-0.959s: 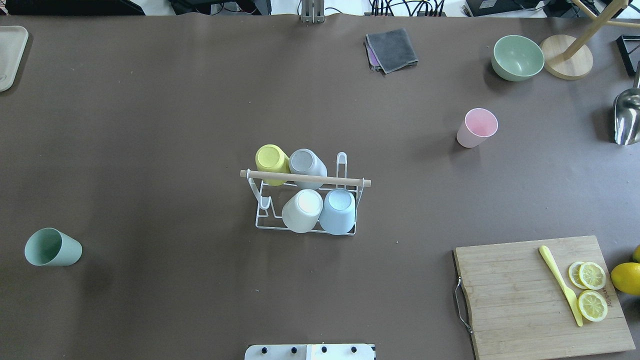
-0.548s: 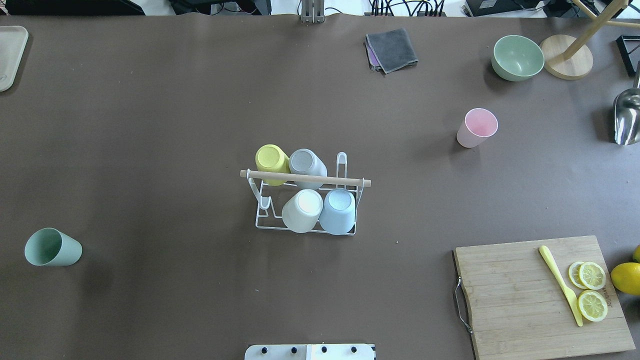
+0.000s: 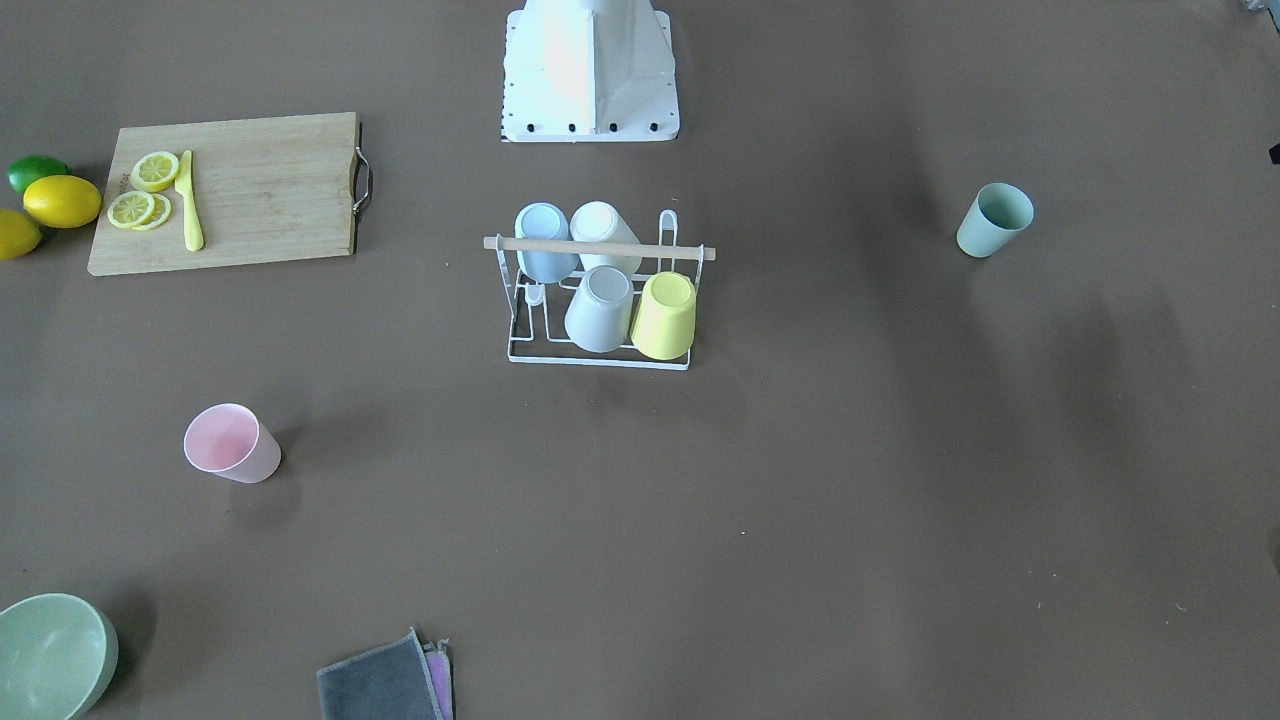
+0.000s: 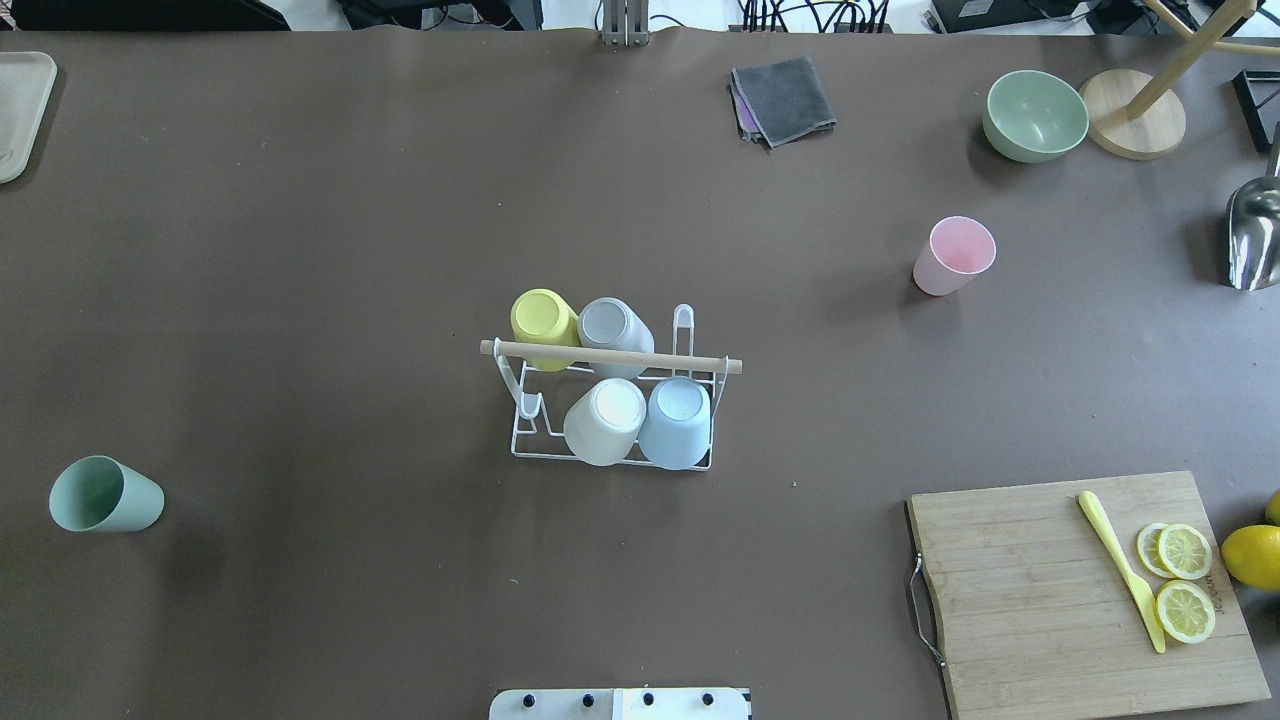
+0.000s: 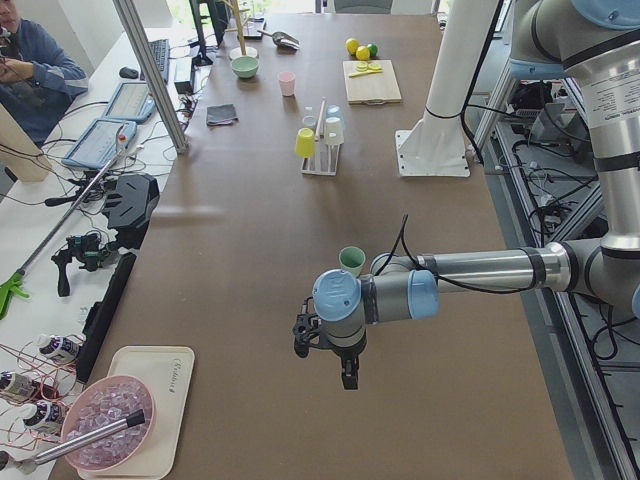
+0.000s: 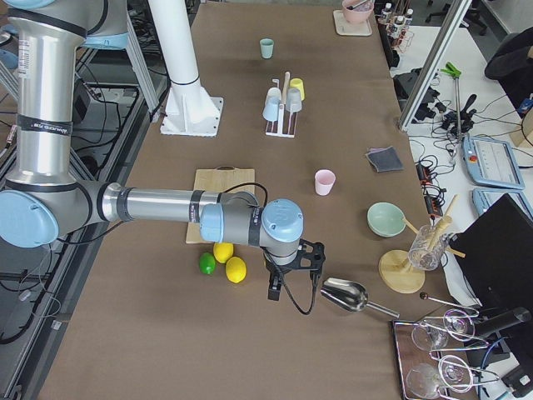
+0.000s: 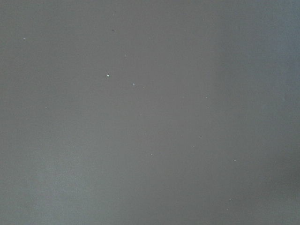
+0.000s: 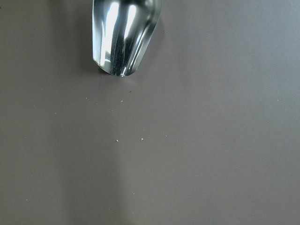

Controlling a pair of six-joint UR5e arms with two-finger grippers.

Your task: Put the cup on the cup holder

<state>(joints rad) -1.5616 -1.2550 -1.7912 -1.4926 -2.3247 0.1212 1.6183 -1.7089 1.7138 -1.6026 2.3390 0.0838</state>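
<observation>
Currently, 4 cups [image 4: 605,420] top the cup holder [image 4: 700,362].

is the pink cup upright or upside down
Upright: the pale pink plastic cup stands on its base, open mouth facing up, with its inside visible.
</observation>
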